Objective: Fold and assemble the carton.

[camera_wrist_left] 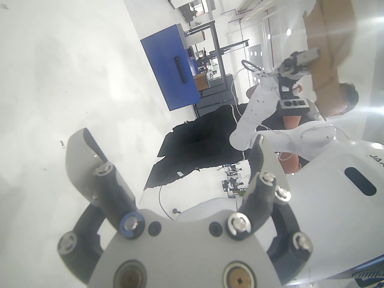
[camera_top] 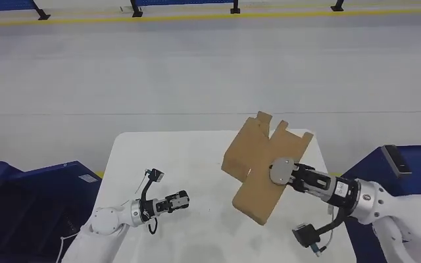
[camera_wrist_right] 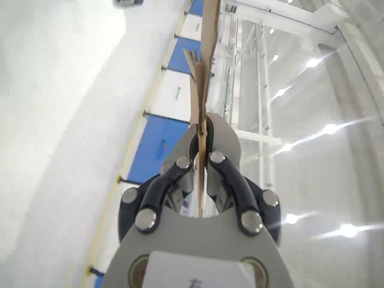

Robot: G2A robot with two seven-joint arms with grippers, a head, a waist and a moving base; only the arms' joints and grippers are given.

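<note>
The flat brown cardboard carton (camera_top: 253, 164) hangs tilted above the right side of the white desk (camera_top: 164, 164), not yet opened. My right claw (camera_wrist_right: 201, 130) is clenched on its right edge, probably to keep it clear for folding. My left claw (camera_top: 182, 200) hovers released, near left.

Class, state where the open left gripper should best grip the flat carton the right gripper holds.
Probably the free edge of the carton facing the left gripper, approached from that side: it is flat and thin, and the right gripper pinches the opposite edge.
</note>
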